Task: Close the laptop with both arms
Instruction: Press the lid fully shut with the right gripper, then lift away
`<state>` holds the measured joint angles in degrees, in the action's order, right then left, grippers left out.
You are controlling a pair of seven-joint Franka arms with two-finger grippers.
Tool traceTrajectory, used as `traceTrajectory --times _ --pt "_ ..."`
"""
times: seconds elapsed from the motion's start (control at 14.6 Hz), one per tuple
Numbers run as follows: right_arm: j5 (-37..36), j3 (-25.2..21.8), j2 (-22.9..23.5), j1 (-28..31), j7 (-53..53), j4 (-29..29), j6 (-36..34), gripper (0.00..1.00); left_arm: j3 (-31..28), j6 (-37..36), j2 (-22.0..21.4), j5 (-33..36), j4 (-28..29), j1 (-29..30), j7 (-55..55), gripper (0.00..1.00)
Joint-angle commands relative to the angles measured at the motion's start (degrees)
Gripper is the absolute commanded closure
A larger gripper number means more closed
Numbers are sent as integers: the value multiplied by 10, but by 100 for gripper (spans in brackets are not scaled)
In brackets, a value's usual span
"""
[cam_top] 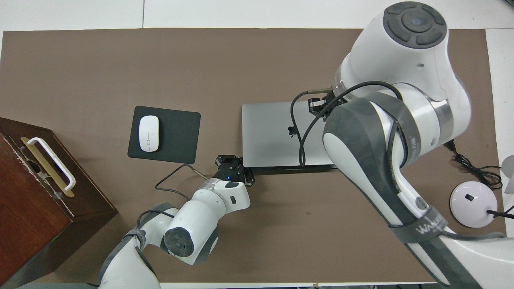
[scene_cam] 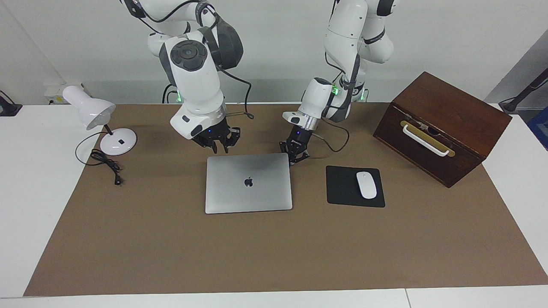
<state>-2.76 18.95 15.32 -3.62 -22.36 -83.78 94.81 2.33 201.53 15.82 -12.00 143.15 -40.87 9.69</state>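
The silver-grey laptop [scene_cam: 248, 183] lies shut and flat on the brown mat, its lid with the apple logo facing up; it also shows in the overhead view [cam_top: 277, 132]. My right gripper [scene_cam: 220, 146] hangs high above the laptop, toward the right arm's end, with its fingers apart and nothing between them. The right arm partly hides it in the overhead view. My left gripper [scene_cam: 296, 157] is low at the laptop's corner nearest the robots, toward the left arm's end, and shows in the overhead view [cam_top: 232, 163] beside that corner.
A black mouse pad [scene_cam: 342, 188] with a white mouse [scene_cam: 366, 185] lies beside the laptop toward the left arm's end. A dark wooden box [scene_cam: 443, 126] with a white handle stands past it. A white desk lamp [scene_cam: 96, 117] and its cord stand toward the right arm's end.
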Motion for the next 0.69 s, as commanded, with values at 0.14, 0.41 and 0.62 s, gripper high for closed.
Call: traceTrajectory --times 0.14,0.41,0.62 --pt "-5 4 -49 21 17 -43 -12 0 2 -60 -65 -9 45 1 -30 100" --pt "-5 4 -61 20 16 -43 -27 0 3 -141 -144 -9 56 0 -55 100" --pt "-5 5 -75 20 17 -47 -40 0 1 -280 -232 -9 55 5 -62 100"
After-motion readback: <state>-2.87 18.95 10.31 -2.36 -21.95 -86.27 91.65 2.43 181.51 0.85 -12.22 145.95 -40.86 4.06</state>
